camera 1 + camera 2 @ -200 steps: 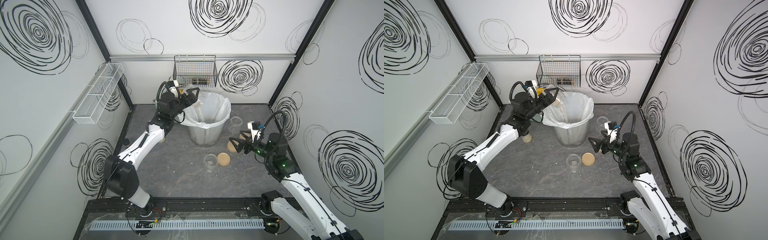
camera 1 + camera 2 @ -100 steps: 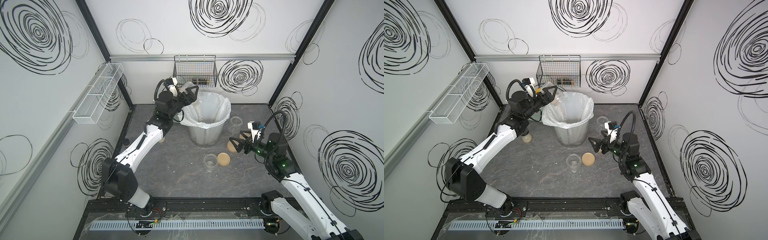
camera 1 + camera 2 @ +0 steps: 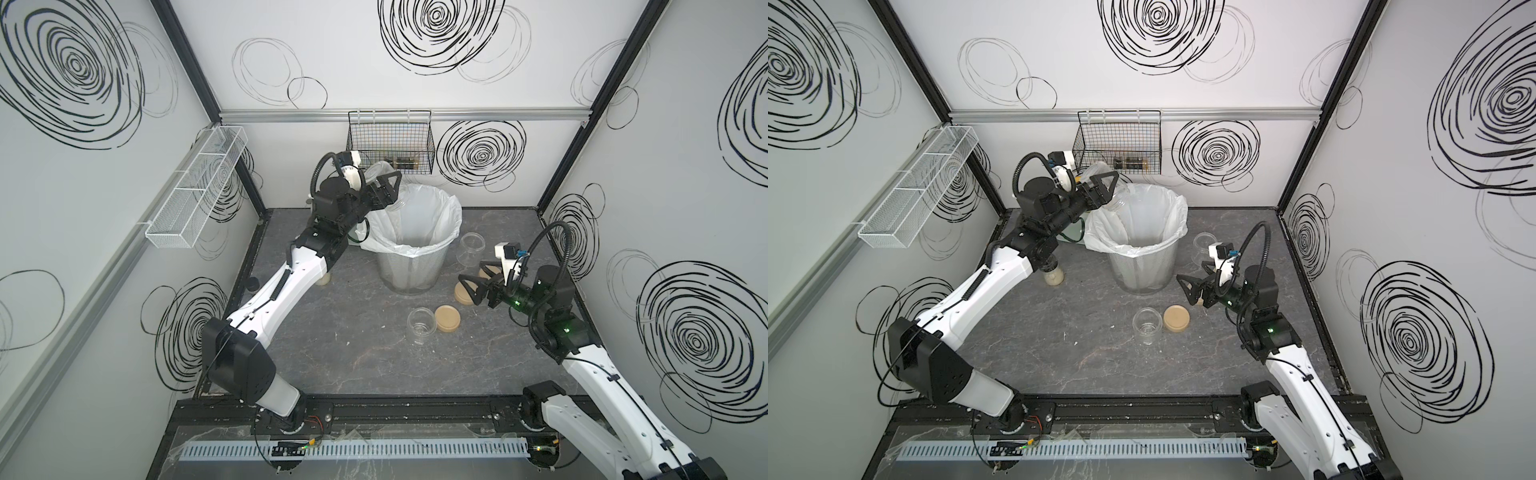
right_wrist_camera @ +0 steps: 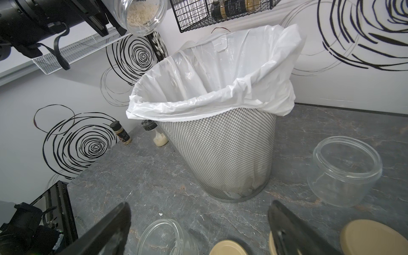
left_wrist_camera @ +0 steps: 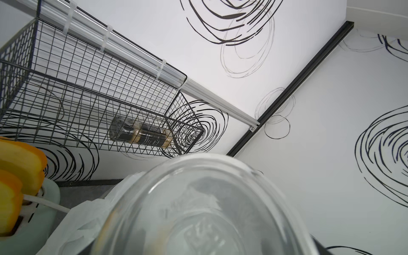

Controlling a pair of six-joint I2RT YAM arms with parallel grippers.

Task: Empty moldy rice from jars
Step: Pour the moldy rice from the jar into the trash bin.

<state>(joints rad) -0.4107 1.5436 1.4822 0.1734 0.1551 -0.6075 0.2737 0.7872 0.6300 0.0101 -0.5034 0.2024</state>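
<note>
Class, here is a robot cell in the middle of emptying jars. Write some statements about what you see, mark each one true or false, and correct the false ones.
1. The left end effector holds a jar tilted over the bin. True.
2. The right end effector is shut on a lid. False: it is open and holds nothing.
3. The front jar on the table has its lid on. False: it stands open, with a tan lid lying beside it.
4. A dark bottle lies in the wire basket. True.
</note>
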